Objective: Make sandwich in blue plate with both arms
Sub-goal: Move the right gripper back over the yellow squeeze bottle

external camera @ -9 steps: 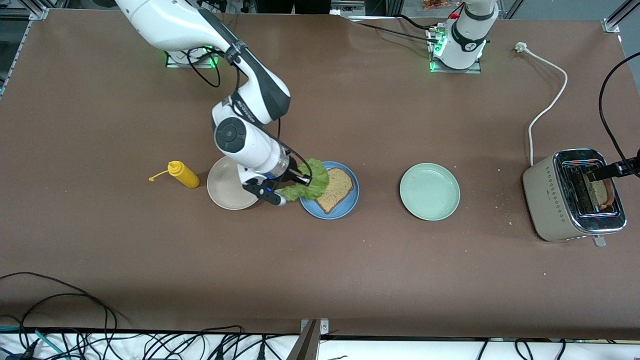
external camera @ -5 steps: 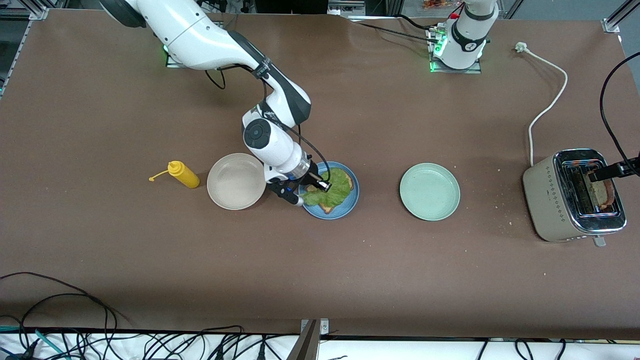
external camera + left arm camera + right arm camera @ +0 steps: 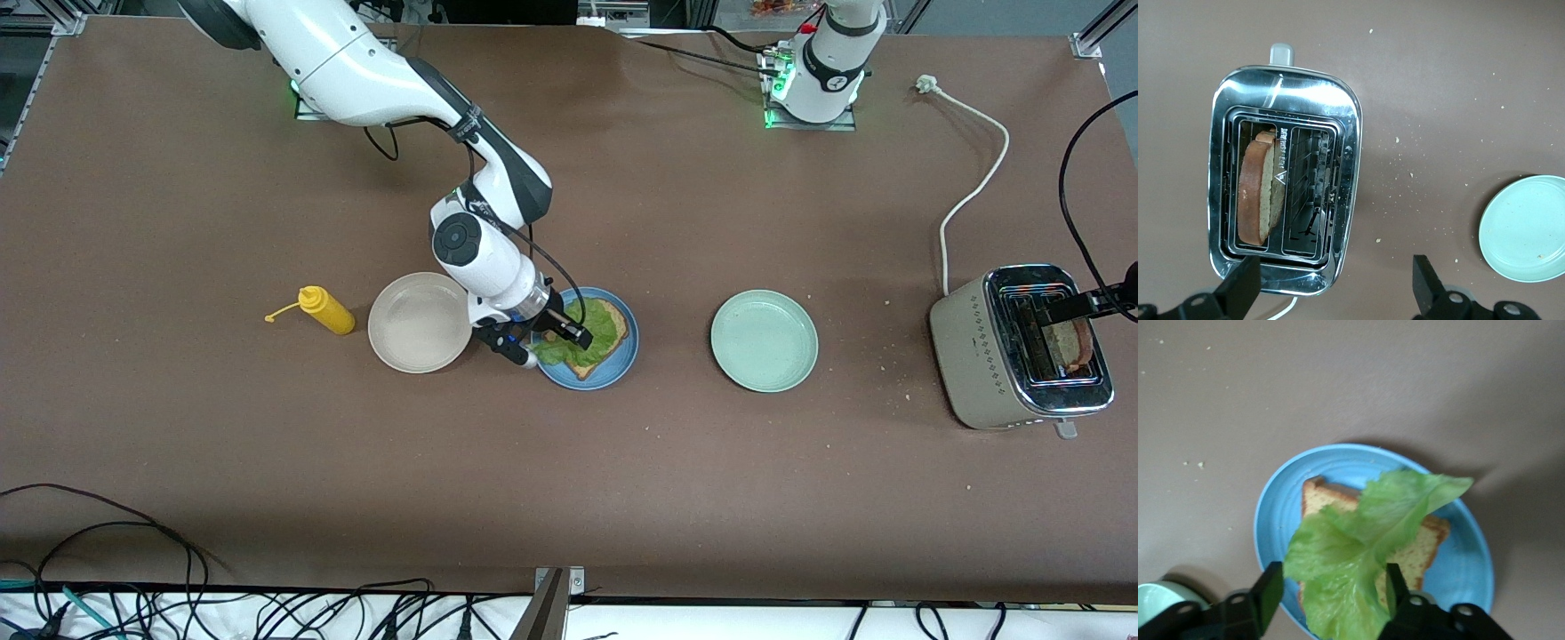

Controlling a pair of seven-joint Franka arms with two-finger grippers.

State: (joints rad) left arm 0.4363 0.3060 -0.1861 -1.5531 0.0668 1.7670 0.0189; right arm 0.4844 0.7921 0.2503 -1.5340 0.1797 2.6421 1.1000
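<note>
Brown matting covers the whole table (image 3: 267, 444), scattered with pale crumbs toward the left arm's end, and a tangle of black cables (image 3: 133, 587) hangs along the edge nearest the front camera.

Three plates sit in a row across the middle: one beige plate (image 3: 420, 322), one blue plate (image 3: 613, 366) just beside it, and one pale green plate (image 3: 764, 340) well apart toward the left arm's end. On the blue plate lies a single slice of bread (image 3: 607, 342) with one lettuce leaf (image 3: 594, 327) draped over it, part of the leaf hanging past the crust. The right gripper (image 3: 553, 345) is low over that plate, its fingers (image 3: 1268, 593) parted with the leaf lying loose between them, not pinched.

One yellow squeeze bottle (image 3: 324, 309) lies on its side toward the right arm's end, beside the beige plate. One beige and chrome toaster (image 3: 1013, 347) stands at the left arm's end, a second slice of bread (image 3: 1259, 188) upright in one of its two slots. The left gripper (image 3: 1335, 290) hangs over the toaster, fingers spread wide and empty. A white power cord (image 3: 973, 187) trails from the toaster toward the arm bases.
</note>
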